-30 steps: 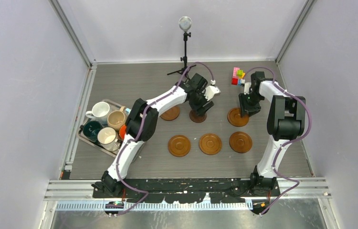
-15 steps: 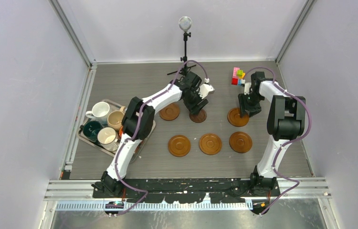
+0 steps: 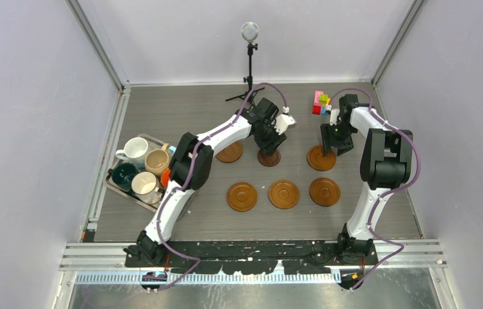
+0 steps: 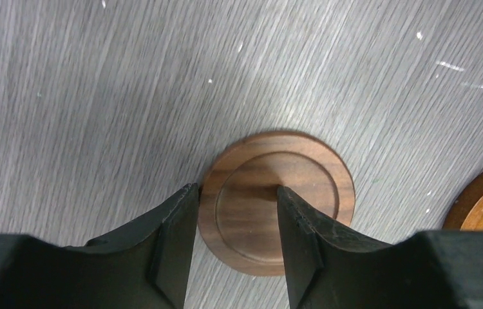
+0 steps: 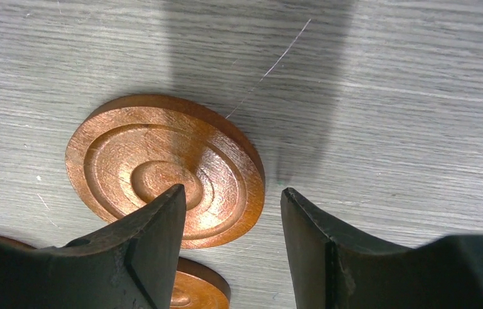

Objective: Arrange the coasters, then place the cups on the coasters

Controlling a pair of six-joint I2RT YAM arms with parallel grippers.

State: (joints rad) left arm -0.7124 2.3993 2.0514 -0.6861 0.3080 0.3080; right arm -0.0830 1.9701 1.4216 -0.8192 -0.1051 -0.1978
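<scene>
Coasters [image 3: 283, 194] in two rows of three; cups [image 3: 137, 149] in tray [image 3: 122, 191] at left.

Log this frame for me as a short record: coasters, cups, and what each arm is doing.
coasters: six on the table, two rows of three
cups: in the tray at left, none on a coaster
left gripper: jaws open over the dark coaster
right gripper: jaws open over the back-right coaster
</scene>
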